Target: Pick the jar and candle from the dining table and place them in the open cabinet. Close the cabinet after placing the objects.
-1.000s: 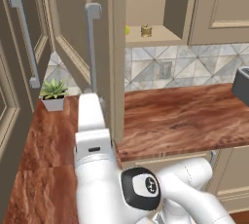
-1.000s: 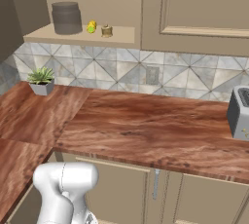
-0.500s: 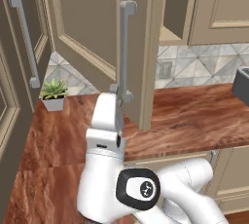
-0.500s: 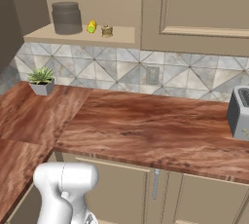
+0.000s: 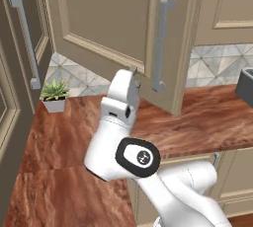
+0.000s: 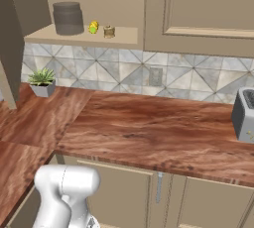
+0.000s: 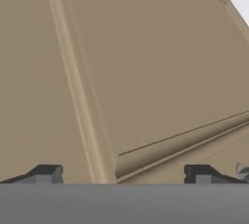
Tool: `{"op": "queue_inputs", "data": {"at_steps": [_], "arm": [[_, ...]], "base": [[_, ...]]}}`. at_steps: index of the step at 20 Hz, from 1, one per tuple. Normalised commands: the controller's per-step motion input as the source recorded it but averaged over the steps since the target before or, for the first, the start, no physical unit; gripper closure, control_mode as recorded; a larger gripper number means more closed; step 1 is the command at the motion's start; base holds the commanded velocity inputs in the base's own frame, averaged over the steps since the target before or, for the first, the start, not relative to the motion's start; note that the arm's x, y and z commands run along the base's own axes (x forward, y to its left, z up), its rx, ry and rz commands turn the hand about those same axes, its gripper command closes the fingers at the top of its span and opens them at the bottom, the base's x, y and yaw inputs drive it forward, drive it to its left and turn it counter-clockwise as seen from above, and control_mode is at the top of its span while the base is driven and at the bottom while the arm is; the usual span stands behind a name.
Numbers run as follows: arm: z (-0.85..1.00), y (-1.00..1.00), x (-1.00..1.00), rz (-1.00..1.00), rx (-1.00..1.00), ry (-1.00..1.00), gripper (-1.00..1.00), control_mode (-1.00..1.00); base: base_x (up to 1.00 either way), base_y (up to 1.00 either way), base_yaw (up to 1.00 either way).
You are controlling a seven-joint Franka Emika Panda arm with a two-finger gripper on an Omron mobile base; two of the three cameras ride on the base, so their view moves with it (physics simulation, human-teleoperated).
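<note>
The cabinet door [image 5: 113, 28] hangs part-way shut, its grey bar handle [image 5: 162, 43] facing me. My gripper [image 5: 133, 73] is up against the door's lower panel, open with nothing between its fingers. In the hand view the beige door panel [image 7: 146, 72] sits close ahead of the gripper [image 7: 124, 174], whose dark fingertips [image 7: 46, 174] stand wide apart. On the cabinet shelf [image 6: 126, 37] the dark smoky jar [image 6: 68, 18] stands at the left, with the small tan candle [image 6: 109, 31] to its right. The dining table is out of view.
A yellow-green object [image 6: 93, 27] lies between jar and candle. Below the cabinet runs a reddish-brown wood-grain counter [image 6: 149, 133] with a potted plant [image 6: 42, 81] at the back left and a grey toaster [image 6: 245, 115] at the right. A tall cabinet [image 5: 20, 73] stands at the left.
The cabinet door has swung further toward shut, its handle moving right in the left base view. My arm has followed it to the right, gripper still open.
</note>
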Motion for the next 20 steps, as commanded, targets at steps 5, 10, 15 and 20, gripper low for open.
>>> {"op": "queue_inputs", "data": {"at_steps": [5, 10, 15, 20], "arm": [[0.13, -0.23, 0.63, -0.12, 0.12, 0.00, -1.00, -1.00], [0.21, -0.23, 0.54, -0.10, 0.12, 0.00, -1.00, -1.00], [0.21, -0.25, 0.51, -0.07, 0.19, 0.00, -1.00, -1.00], [0.15, -0.35, 0.61, -0.03, 0.22, 0.00, -1.00, -1.00]], "base": [[0.00, 0.00, 0.00], [0.00, 0.00, 0.00], [0.00, 0.00, 0.00], [0.00, 0.00, 0.00]]}}
